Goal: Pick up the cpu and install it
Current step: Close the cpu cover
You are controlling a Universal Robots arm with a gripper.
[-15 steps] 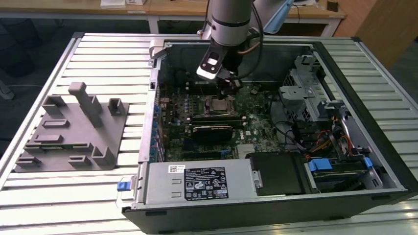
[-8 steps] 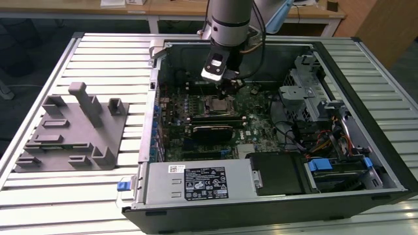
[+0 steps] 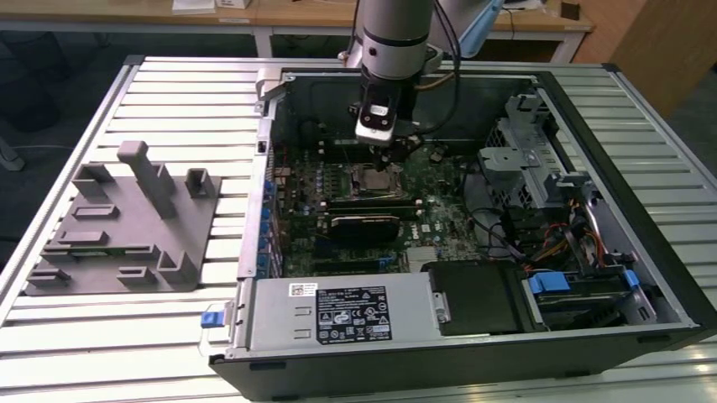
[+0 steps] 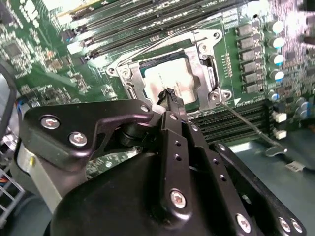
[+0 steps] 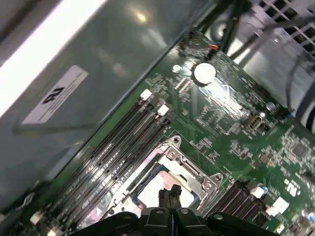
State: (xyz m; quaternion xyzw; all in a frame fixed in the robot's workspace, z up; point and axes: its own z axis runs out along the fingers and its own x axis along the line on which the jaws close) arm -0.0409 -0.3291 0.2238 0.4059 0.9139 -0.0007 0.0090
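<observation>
The cpu (image 4: 165, 78) is judged to be light, stiff and thin. Its smooth metal top is likely slippery and its underside is likely easy to damage. A hold on two opposite edges is judged safest, with the flat faces left untouched.

At the exterior view's left, a grey fixture block (image 3: 123, 222) is seen on the slatted tabletop (image 3: 67, 353), well apart from the fingers (image 3: 392, 151). Further right stands the open computer case (image 3: 471, 357), and the fingers are held inside it above the green motherboard (image 3: 448, 218).

In the second wrist view the fingers (image 4: 171, 101) are seen pressed together, with no gap and nothing clamped between them. The cpu is not held. It lies flat in the metal-framed socket (image 4: 209, 73), directly below the fingertips, with its pale top showing on both sides of them. The tips are placed over the top, near its middle rather than at one of its edges. It cannot be told whether they touch it or stop just above it.

The memory slots (image 4: 147, 14) are seen beyond the socket, away from the fingers, and a thin lever rod (image 4: 246, 123) runs just beside the socket frame. At the exterior view's right, a metal drive cage (image 3: 538, 159) is seen, well apart from the fingers.
</observation>
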